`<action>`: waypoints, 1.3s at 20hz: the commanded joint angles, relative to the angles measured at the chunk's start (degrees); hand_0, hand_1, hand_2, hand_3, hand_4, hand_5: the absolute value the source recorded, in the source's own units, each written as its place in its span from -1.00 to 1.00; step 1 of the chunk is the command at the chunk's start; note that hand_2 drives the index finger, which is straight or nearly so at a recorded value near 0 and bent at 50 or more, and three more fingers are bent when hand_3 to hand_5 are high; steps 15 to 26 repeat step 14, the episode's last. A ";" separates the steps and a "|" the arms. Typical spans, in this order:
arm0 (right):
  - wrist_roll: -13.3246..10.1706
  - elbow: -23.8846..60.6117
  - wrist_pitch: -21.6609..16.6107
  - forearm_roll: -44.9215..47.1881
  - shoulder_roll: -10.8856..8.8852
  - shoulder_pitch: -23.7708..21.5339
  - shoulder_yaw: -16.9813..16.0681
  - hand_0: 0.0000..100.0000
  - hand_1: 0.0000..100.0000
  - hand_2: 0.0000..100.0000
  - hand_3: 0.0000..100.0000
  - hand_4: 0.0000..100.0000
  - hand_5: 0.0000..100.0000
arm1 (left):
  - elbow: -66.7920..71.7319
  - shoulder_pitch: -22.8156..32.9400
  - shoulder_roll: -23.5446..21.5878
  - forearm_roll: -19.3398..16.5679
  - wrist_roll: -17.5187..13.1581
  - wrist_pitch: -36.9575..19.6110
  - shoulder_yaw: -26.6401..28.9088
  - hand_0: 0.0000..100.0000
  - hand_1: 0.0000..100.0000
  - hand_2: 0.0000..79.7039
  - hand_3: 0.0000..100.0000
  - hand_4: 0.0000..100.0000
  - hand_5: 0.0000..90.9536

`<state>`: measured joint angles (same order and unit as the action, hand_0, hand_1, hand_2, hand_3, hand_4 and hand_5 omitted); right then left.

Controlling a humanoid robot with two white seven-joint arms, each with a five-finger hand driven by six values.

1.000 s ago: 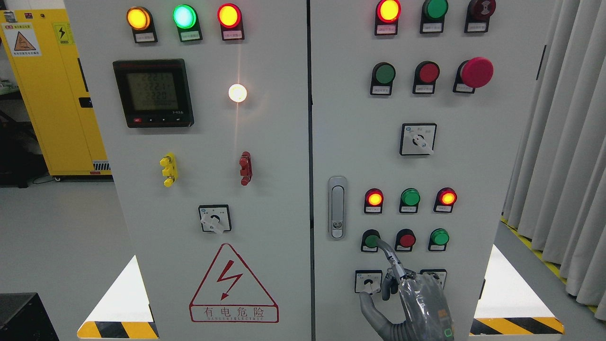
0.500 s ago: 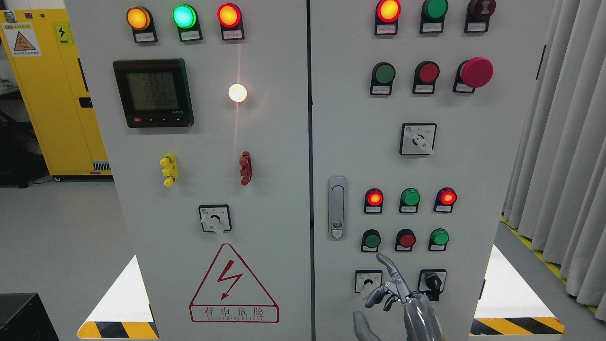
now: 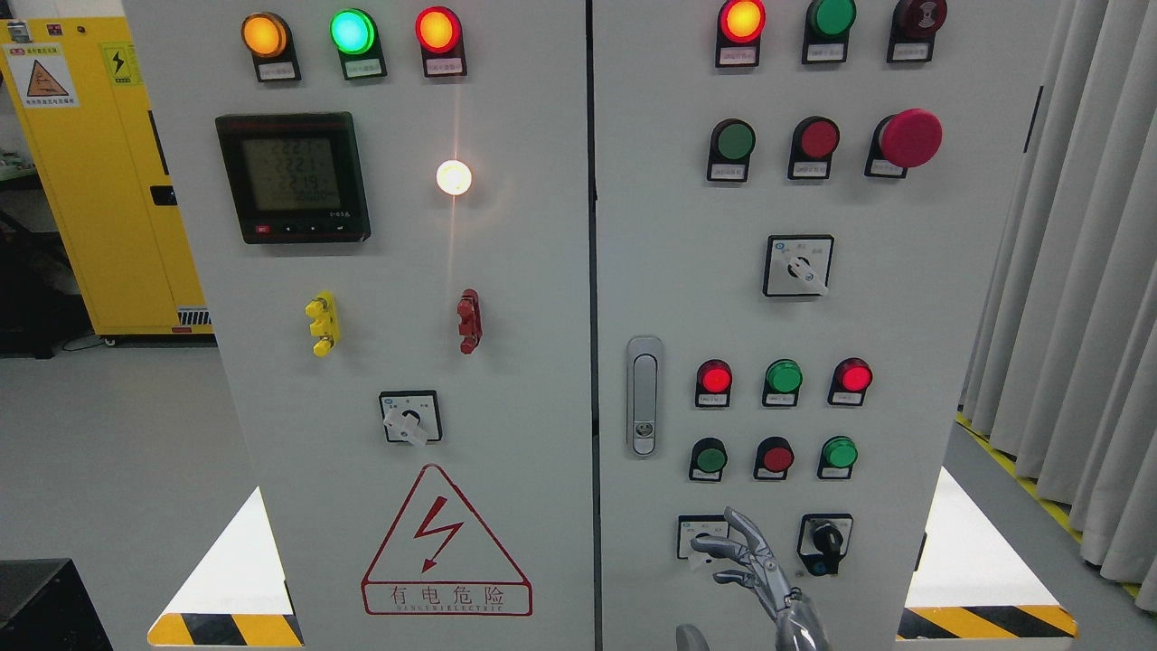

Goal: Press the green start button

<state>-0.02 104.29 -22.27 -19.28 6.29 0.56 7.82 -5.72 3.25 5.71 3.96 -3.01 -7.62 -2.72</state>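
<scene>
Low at the bottom edge: right hand (image 3: 750,570), grey metal fingers (image 3: 723,544) loosely spread, gripping nothing, overlapping white-faced rotary selector switch (image 3: 700,538). Just above: round dark-green start button (image 3: 710,459), leftmost of a row of three on the grey cabinet door (image 3: 669,271). Facing straight out; no long axis. Best pressed squarely, one fingertip centred, clear of red neighbour button (image 3: 776,458).

The green start button (image 3: 710,458) is a round, dark green pushbutton in a black collar, mounted on the right cabinet door. It sits leftmost in the lower button row, below a lit red lamp; its face is unlit and uncovered
</scene>
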 commanded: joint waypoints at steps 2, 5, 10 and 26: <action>-0.06 1.27 0.13 1.97 -0.05 -0.21 2.11 -0.29 -0.03 -1.00 -1.00 -1.00 -1.00 | 0.01 0.00 0.00 0.00 0.02 -0.02 0.00 -0.76 0.11 -1.00 -1.00 -1.00 -1.00; -0.06 1.27 0.13 1.97 -0.05 -0.39 2.11 -0.30 -0.03 -1.00 -1.00 -1.00 -1.00 | 0.01 0.00 0.00 0.00 0.02 -0.02 0.00 -0.76 0.11 -1.00 -1.00 -1.00 -1.00; -0.06 1.27 0.13 1.97 -0.14 -0.65 2.11 -0.30 -0.03 -1.00 -1.00 -0.99 -1.00 | 0.01 0.00 0.00 0.00 0.02 -0.02 0.00 -0.76 0.11 -1.00 -1.00 -1.00 -1.00; -0.06 1.18 0.13 1.97 -0.14 -0.74 2.20 -0.31 -0.03 -1.00 -1.00 -0.98 -1.00 | 0.01 0.00 0.00 0.00 0.02 -0.02 0.00 -0.76 0.11 -1.00 -1.00 -1.00 -1.00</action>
